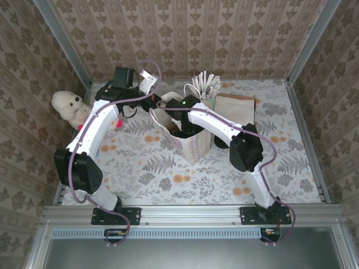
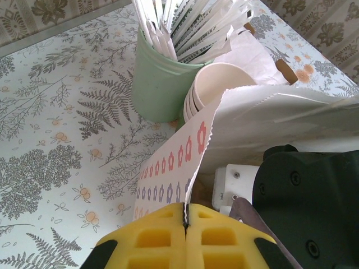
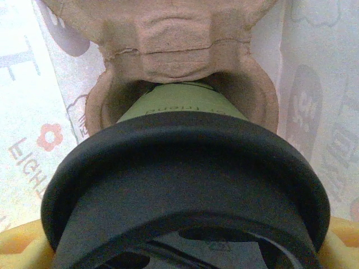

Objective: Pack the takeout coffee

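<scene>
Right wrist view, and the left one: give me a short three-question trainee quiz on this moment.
1. True or false: the left gripper is shut on the edge of the flower-printed white paper bag.
2. Held by the right gripper, the olive-green paper cup with black round lid points down into: A) a brown moulded-pulp carrier; B) a metal tray; C) a glass bowl.
3. What fills the mint-green tumbler?
Key: 1 true; 2 A; 3 white paper-wrapped sticks.
</scene>
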Motion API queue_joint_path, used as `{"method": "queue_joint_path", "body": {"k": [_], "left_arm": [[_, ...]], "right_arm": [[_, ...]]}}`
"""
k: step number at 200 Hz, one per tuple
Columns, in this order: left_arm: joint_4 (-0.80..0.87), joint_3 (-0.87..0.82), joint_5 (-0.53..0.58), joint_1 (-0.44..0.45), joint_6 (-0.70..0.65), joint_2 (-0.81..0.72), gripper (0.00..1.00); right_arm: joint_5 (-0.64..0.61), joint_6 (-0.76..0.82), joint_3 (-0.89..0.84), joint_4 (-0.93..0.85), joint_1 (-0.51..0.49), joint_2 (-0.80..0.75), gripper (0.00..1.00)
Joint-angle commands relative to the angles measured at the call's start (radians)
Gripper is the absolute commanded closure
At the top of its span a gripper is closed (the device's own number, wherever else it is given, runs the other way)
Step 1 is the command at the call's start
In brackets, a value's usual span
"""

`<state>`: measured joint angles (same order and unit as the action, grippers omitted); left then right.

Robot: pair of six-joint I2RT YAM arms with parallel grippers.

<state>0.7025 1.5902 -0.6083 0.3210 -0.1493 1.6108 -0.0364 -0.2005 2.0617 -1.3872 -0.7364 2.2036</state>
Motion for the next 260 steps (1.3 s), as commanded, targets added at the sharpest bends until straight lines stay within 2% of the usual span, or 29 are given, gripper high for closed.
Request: {"method": "queue_joint_path", "body": {"k": [1, 129, 147, 260], "left_arm": [[0.013, 0.028, -0.042, 0.015, 0.013, -0.011, 1.0], [0.03, 0.039, -0.042, 0.018, 0.011, -0.003, 1.0], [0.032, 0.038, -0.014, 0.018, 0.012, -0.005, 1.0], [0.019, 0.025, -0.024, 0.018, -0.005, -0.002, 1.0]], "right_arm": [[-0.012, 0.021, 0.008, -0.005, 0.011, 0.044, 0.69], [-0.005, 0.01, -0.08, 0.023, 0.008, 0.05, 0.7], [0.0, 0.006, -0.087, 0.028, 0.008, 0.049, 0.7], [0.049, -0.004, -0.027, 0.018, 0.007, 0.008, 0.7]]}}
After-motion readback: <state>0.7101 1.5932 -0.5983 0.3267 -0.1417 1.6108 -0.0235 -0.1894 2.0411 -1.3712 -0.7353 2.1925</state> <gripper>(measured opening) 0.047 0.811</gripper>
